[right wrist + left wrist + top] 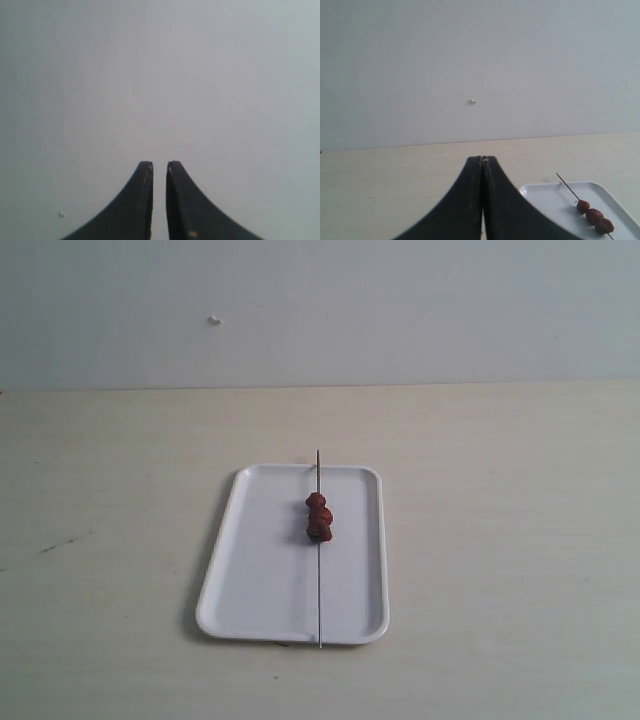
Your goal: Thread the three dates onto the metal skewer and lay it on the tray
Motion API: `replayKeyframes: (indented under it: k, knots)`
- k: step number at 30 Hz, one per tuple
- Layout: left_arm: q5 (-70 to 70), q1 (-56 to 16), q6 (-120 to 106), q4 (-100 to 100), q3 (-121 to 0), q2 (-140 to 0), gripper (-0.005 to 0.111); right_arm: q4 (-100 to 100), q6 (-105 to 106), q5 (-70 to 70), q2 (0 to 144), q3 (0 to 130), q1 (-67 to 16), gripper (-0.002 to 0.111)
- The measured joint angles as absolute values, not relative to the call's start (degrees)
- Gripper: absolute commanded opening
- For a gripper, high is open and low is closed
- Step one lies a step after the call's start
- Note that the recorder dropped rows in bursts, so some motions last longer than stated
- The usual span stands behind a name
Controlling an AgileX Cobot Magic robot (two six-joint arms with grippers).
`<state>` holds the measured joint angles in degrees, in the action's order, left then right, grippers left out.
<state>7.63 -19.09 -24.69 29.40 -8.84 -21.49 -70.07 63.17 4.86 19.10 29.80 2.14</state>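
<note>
The white tray [260, 560] lies flat in the middle of the table. The thin metal skewer [319, 610] rests lengthwise on it, its ends reaching just past both short rims. The three dates [319, 517] sit threaded on it in a tight row, toward the far half. In the left wrist view the tray [545, 200], skewer [567, 185] and dates [593, 216] show off to one side of my left gripper [482, 158], which is shut and empty. My right gripper [160, 164] faces the bare wall, its fingers a narrow gap apart, holding nothing. Neither gripper appears in the exterior view.
The beige table [500, 540] runs back to a plain grey wall [400, 310] that carries a small white mark [214, 320]. A faint dark scuff [60, 542] marks the tabletop left of the tray.
</note>
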Motion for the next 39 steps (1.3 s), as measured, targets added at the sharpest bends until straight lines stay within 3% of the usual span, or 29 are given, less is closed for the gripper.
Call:
replayKeyframes:
  k: [10, 14, 39]
  knots:
    - [7.63, -19.09, -24.69, 29.4, -8.84, -21.49, 0.0, -17.76, 14.42, 5.61, 10.8, 19.91, 4.99, 0.011]
    - [7.63, -19.09, -24.69, 29.4, -8.84, -21.49, 0.0, -5.38, 1.66, 6.0, 8.4, 16.08, 4.99, 0.011]
    - [7.63, -19.09, -24.69, 29.4, -8.84, -21.49, 0.0, -1.54, -3.19, 8.18, 0.35, 0.97, 4.99, 0.011]
